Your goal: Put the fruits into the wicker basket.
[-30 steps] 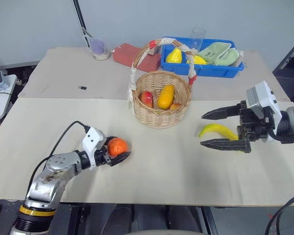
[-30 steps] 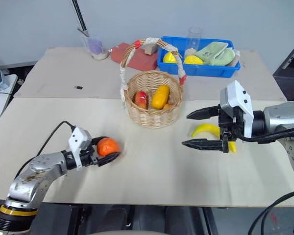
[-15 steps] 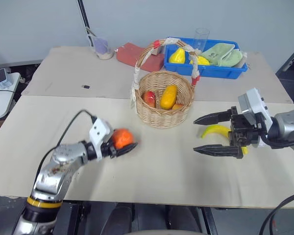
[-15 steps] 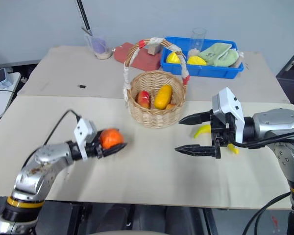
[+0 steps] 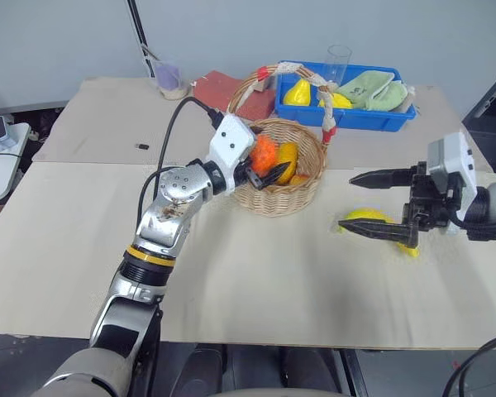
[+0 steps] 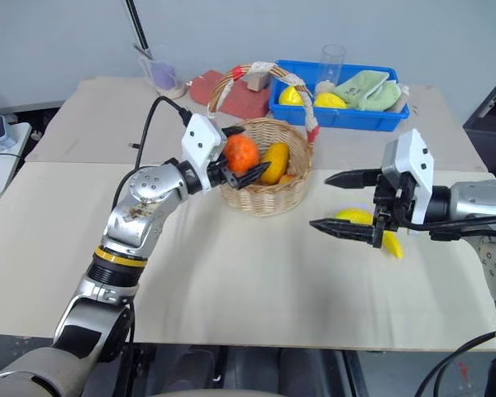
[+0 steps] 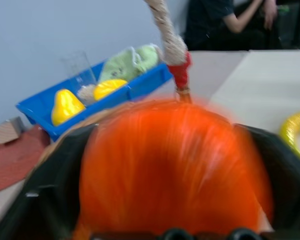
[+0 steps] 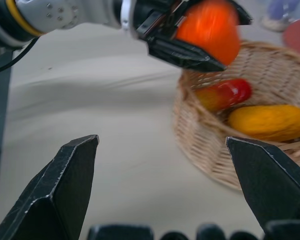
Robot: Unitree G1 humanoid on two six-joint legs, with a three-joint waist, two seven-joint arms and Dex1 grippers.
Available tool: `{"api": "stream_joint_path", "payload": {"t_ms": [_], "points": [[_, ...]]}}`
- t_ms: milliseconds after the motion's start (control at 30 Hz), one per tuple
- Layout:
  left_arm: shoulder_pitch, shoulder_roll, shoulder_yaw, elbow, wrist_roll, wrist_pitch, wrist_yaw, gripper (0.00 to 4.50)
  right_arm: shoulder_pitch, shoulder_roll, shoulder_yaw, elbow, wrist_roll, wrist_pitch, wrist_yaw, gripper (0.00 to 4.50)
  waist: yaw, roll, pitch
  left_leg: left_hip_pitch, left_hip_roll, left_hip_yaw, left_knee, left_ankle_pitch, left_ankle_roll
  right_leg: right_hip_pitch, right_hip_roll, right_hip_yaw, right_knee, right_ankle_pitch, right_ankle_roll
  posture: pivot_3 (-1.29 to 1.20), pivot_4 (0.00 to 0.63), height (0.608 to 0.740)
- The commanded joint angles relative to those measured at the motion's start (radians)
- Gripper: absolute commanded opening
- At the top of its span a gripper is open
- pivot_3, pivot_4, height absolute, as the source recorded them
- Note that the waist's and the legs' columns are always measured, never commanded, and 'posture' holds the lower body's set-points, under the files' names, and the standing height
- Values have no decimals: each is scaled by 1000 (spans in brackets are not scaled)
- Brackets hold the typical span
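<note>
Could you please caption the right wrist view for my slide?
Left end effector holding the orange above the wicker basket rim.

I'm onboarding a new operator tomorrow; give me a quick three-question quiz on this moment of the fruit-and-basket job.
1. True or false: the left gripper holds the orange over the wicker basket.
2. Where is the banana? A) in the basket B) on the table C) in the blue bin
3. Fill in: the right gripper is ___ .

Key: 1 true; 2 B; 3 open, with the banana lying on the table below, not gripped.
</note>
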Motion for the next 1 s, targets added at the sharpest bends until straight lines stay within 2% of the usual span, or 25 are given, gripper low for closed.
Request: {"api": "stream_joint_path", "payload": {"t_ms": [33,400,567,800,1000], "points": [[-13,-5,26,-30,-17,-22,-13,4458,-2,12,-44,-23,0,-23,-34,4500,0,0,0,0,0,0,0,0,0,0,0,0,0,0,0,0,150,711],[35,43,37,-136,-90,46,-123,4458,-5,15,-23,26,-85,-69,-87,4500,-1,0,0,0,0,0,0,0,0,0,0,0,0,0,0,0,150,711],[124,182,34,-300,-203,114,-316,4458,34,-59,63,182,-316,-165,-118,4500,-10,0,0,0,0,0,0,0,0,0,0,0,0,0,0,0,150,711],[237,368,65,-480,-352,211,-486,4458,14,-62,160,474,-453,-217,-97,4500,-13,1,0,1,1,0,0,0,0,0,0,0,1,0,0,0,150,711],[292,395,63,-525,-358,217,-460,4458,-42,-24,221,619,-493,-182,-65,4500,-13,1,0,1,1,0,0,0,0,1,0,1,0,0,0,0,150,711]]}}
